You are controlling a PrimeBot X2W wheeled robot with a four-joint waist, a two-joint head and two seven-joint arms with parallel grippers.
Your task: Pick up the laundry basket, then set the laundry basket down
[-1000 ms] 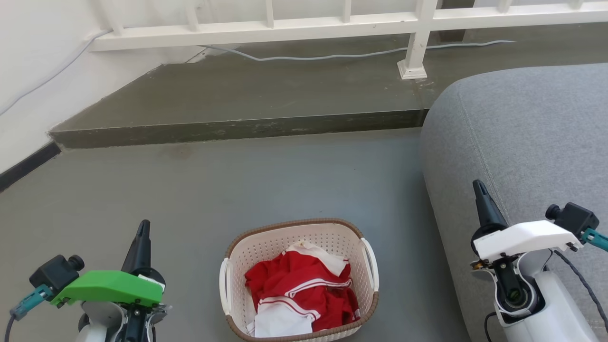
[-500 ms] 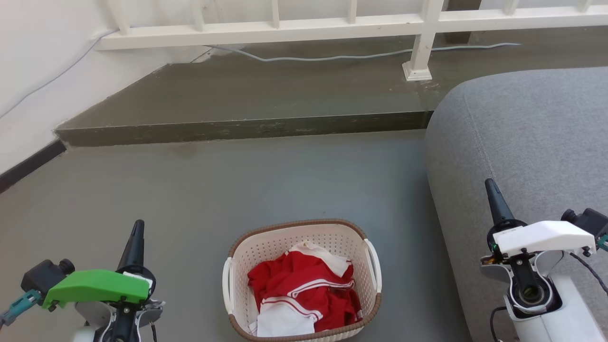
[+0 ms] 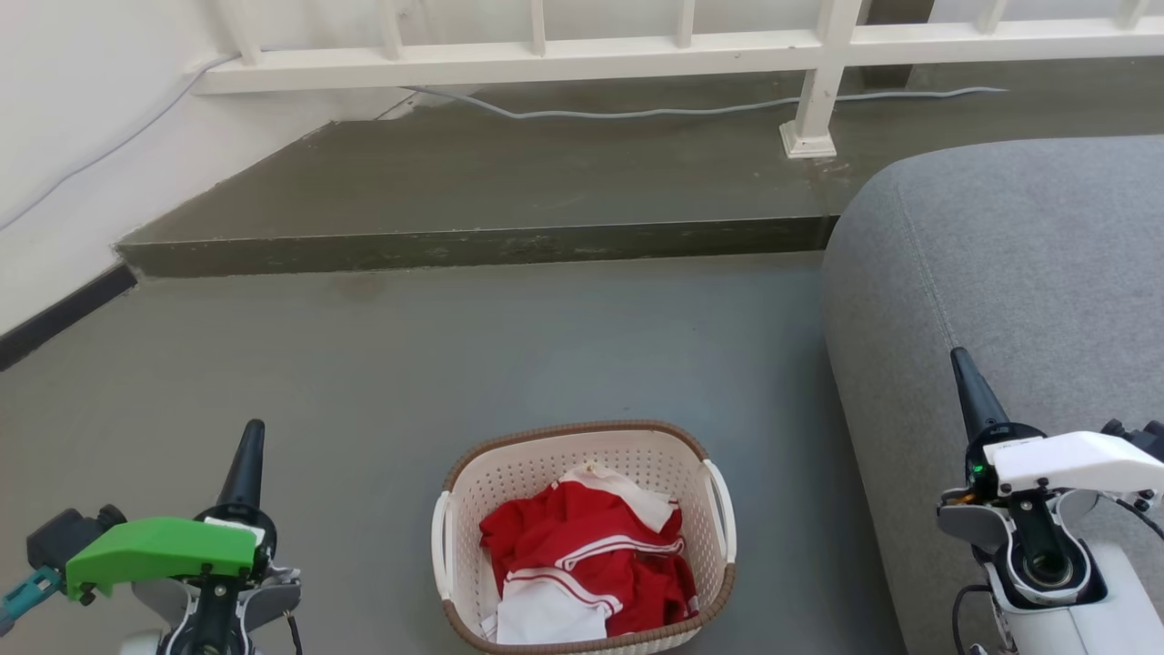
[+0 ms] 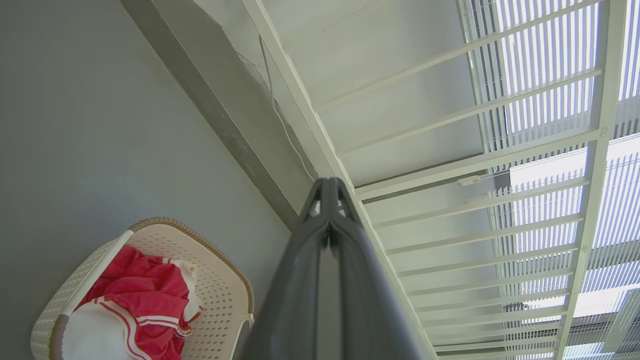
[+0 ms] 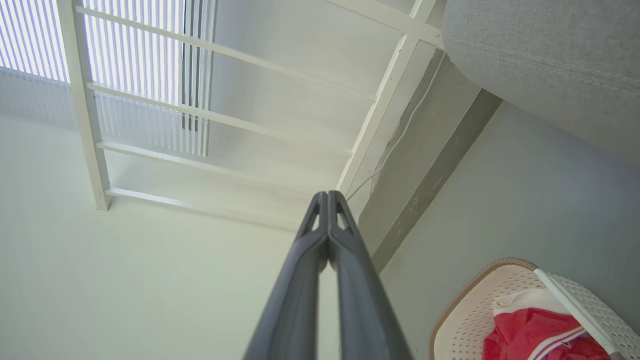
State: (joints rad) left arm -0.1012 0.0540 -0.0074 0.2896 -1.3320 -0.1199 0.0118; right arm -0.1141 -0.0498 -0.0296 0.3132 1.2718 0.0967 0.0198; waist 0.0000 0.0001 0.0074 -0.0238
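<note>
At the far left a white wall point(image 3: 64, 136) comes down to the grey floor point(image 3: 409, 346). At the near left the left tool point(image 3: 252, 435) points up and away from the robot. It hangs above the floor and touches nothing. In the left wrist view its two dark fingers point(image 4: 300, 270) are pressed together along their length, with nothing between them. To the right of it, in the near middle, the laundry basket point(image 3: 564, 428) stands upright on the floor, well apart from both tools. It is cream-white with many small holes and has a brown rim, a white left handle point(image 3: 440, 546) and a white right handle point(image 3: 724, 514). Inside it lies a crumpled red garment point(image 3: 582, 555) with white stripes, and some white cloth shows at its near end. Far behind the basket a low step point(image 3: 473, 246) crosses the floor. On the raised level a grey cable point(image 3: 637, 112) runs along the foot of a white railing point(image 3: 591, 50). At the near right the right tool point(image 3: 964, 364) points up in front of a grey sofa point(image 3: 1028, 255), and I cannot tell if it touches the cushion. In the right wrist view its fingers point(image 5: 352, 280) are also closed against each other and hold nothing. The rounded edge of the sofa is near the right side of the basket.
</note>
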